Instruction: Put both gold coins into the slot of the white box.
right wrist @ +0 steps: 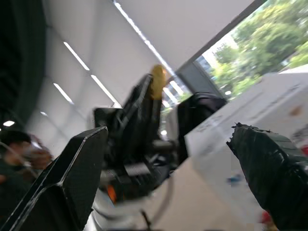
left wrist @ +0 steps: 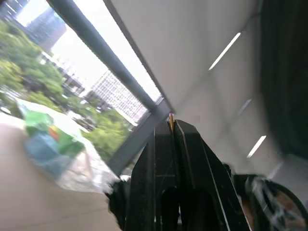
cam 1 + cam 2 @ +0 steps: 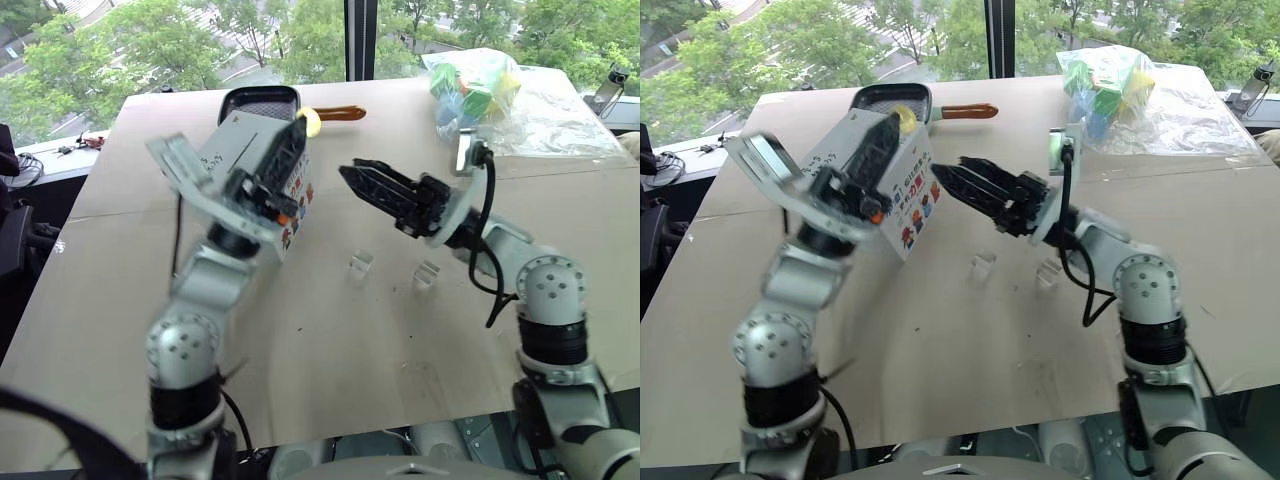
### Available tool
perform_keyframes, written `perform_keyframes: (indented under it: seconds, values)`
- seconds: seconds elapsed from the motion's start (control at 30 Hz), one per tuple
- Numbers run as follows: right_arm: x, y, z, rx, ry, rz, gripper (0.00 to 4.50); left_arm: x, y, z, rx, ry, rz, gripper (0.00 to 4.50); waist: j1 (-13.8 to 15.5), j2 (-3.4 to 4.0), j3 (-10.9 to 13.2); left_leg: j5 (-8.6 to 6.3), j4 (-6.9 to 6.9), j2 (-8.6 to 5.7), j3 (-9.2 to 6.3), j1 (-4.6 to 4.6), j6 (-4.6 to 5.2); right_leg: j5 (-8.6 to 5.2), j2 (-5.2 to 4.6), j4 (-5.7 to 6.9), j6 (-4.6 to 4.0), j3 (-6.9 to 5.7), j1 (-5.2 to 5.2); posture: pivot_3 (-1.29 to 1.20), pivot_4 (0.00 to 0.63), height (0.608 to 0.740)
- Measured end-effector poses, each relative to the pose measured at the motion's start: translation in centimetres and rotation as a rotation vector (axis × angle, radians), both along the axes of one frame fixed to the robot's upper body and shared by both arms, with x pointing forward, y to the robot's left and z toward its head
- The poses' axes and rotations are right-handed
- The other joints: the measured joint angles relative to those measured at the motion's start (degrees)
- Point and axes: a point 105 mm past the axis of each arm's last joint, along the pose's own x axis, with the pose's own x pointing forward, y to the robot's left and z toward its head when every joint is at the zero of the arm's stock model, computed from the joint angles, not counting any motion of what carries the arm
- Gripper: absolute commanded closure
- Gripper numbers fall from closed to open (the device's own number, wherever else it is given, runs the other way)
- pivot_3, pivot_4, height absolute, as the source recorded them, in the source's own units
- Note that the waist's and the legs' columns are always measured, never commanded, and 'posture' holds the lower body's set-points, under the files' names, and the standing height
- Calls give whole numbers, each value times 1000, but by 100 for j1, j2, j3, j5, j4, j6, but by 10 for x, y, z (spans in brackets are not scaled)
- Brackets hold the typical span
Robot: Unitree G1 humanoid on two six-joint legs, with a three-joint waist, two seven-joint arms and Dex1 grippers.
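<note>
Left gripper (image 3: pixel 300 125) is up in the air with its fingers pressed together on a gold coin (image 3: pixel 312 122) — the disc pokes out past the tips, edge held, and in the left wrist view only a thin gold sliver (image 2: pixel 171 120) shows between the black pads. That is a slim hold: any jolt or twist on the way to the slot could flick the coin out, and it would drop somewhere on the brown surface (image 3: pixel 330 350) or roll off it.

The white box (image 3: pixel 902 190) sits tilted just behind that hand, at about ten o'clock from the right gripper (image 3: pixel 945 172), whose fingers are spread wide and carry nothing. I cannot make out the slot from here, so lining the coin up looks chancy — a skewed approach would jam it against cardboard. The wide fingers hover close to the box and could nudge it.
</note>
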Motion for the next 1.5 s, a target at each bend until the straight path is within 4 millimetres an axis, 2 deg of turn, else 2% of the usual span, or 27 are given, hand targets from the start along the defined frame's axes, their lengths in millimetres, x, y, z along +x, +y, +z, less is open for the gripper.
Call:
perform_keyframes:
  seconds: [0.07, 0.1, 0.17, 0.27, 0.37, 0.43, 0.6, 1.03, 1.33, 1.43, 1.5]
  values:
    - [7, -10, 2, -102, -116, -41, 13, 3, 13, 21, 95, -47, 111, 4500, -29, 1, 0, 0, -8, 1, 2, 1, 0, 0, 0, -5, 1, 1, -3, 0, 150, 721]
    - [7, -12, 5, -126, -155, -47, 13, 3, 16, 25, 120, -52, 141, 4500, -45, 1, 1, 0, -12, 3, 4, 2, 0, -1, 0, -6, 2, 3, -5, 0, 150, 721]
    - [11, -13, 16, -241, -326, -54, 13, 9, 26, 28, 282, -23, 243, 4500, -67, 0, 3, 0, -18, 4, 8, -4, 0, -1, 5, -4, 2, 6, -18, 0, 150, 721]
    - [20, -17, 31, -333, -492, -104, 13, 21, 48, 25, 476, 57, 428, 4500, -53, 0, 3, 0, -25, 8, 4, -2, -1, -2, 6, -7, 3, 3, -18, 0, 150, 721]
    - [25, -13, 30, -359, -536, -98, 13, 36, 75, 7, 630, 195, 618, 4500, -35, -3, 6, 0, -23, 9, 1, -8, -1, -1, 3, -9, 3, 3, -19, 0, 150, 721]
    - [27, -13, 28, -362, -539, -91, 13, 41, 87, 3, 670, 246, 700, 4500, -23, -3, 7, 0, -23, 6, 1, -10, -1, -1, -2, -12, 3, 3, -19, 0, 150, 721]
    - [25, -8, 29, -359, -556, -67, 13, 43, 88, 0, 681, 295, 717, 4500, 14, -6, 8, 0, -22, 5, -7, -13, -2, -1, -7, -12, 3, -5, -19, 0, 150, 721]
    - [24, -6, 28, -352, -549, -56, 13, 45, 84, -43, 807, 463, 615, 4500, -24, -5, 8, 0, -21, 5, -5, -13, -3, -1, -7, -9, 3, -3, -20, 0, 150, 721]
    - [25, -7, 30, -341, -544, -64, 13, 45, 87, -45, 870, 449, 636, 4500, -50, 0, 4, 1, -19, 6, 4, -3, -4, -1, -6, 0, 2, 6, -19, 0, 150, 721]
    - [25, -7, 31, -336, -544, -66, 0, 45, 89, -45, 878, 438, 649, 3626, -49, 1, 3, 1, -19, 7, 4, -1, -4, -1, -6, 3, 2, 7, -19, 0, 150, 721]
    - [25, -7, 31, -334, -543, -65, 0, 46, 91, -44, 886, 423, 667, 2652, -34, 2, 2, 2, -18, 6, 3, -1, -5, -1, -7, 3, 2, 6, -18, 0, 150, 721]
